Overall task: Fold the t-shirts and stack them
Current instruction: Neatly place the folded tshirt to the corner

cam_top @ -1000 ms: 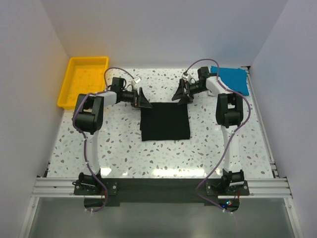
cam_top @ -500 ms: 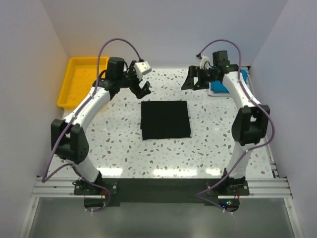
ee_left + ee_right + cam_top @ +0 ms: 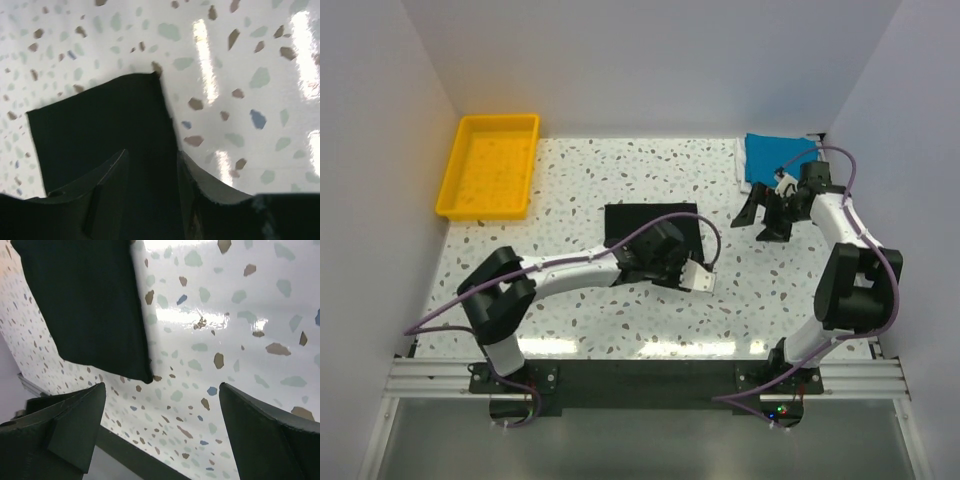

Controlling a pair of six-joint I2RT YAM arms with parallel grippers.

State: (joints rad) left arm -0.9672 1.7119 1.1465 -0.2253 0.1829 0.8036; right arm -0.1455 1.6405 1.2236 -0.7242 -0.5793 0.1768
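The black t-shirt (image 3: pixel 642 222) lies folded into a square in the middle of the table, also seen in the left wrist view (image 3: pixel 100 140) and the right wrist view (image 3: pixel 85 305). My left gripper (image 3: pixel 665 268) is low over its near edge. In the left wrist view the left gripper (image 3: pixel 152 152) stands half open, with black cloth lying flat between the fingers and no bunching. The blue t-shirt (image 3: pixel 782 157) lies folded at the back right, and a strip of white cloth (image 3: pixel 741 165) shows at its left edge. My right gripper (image 3: pixel 760 218) (image 3: pixel 161 390) hangs wide open over bare table.
A yellow tray (image 3: pixel 450 185) stands at the back left corner. White walls close in the table on the left, back and right. The left arm stretches low across the table in front of the black t-shirt.
My left arm swung from the back left down onto the black t-shirt's near edge, and its jaws narrowed. My right arm pulled back to the right, beside the blue t-shirt, still open.
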